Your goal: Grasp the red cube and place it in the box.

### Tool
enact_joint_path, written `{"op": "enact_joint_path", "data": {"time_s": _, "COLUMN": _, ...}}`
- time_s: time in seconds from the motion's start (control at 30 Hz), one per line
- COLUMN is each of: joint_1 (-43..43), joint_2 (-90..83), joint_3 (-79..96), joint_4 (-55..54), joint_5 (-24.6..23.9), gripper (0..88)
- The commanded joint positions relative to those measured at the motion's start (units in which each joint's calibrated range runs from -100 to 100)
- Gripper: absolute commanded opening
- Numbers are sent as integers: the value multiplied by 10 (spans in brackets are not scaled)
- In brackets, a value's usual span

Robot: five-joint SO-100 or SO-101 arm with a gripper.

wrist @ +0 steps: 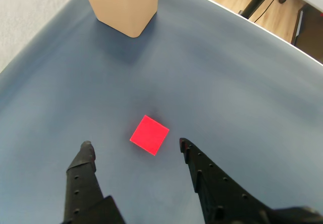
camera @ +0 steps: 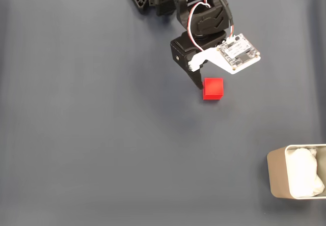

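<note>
Gripper (wrist: 136,146) spread wide above the mat, red cube (wrist: 149,134) lying free just ahead of its fingertips, beige box (camera: 279,173) well apart, no legible writing anywhere.

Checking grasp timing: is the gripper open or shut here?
Open. In the wrist view the gripper has its fingers spread, the red cube lying untouched on the mat just ahead of them.

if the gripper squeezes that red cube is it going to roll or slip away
The red cube has flat faces and sits flat on the mat, so it probably won't roll. Its matte faces should grip fairly well. It sits turned relative to the open gripper, so it may twist when squeezed.
</note>
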Motion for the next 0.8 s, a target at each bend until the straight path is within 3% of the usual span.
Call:
{"op": "enact_joint_path", "data": {"time_s": 0.0, "joint_1": 6, "joint_2": -18, "joint_3": 4, "joint_4": -12, "joint_5": -1, "gripper": 398}}
{"op": "enact_joint_path", "data": {"time_s": 0.77, "joint_1": -2, "joint_2": 43, "joint_3": 52, "joint_4": -112, "joint_5": -7, "gripper": 416}}
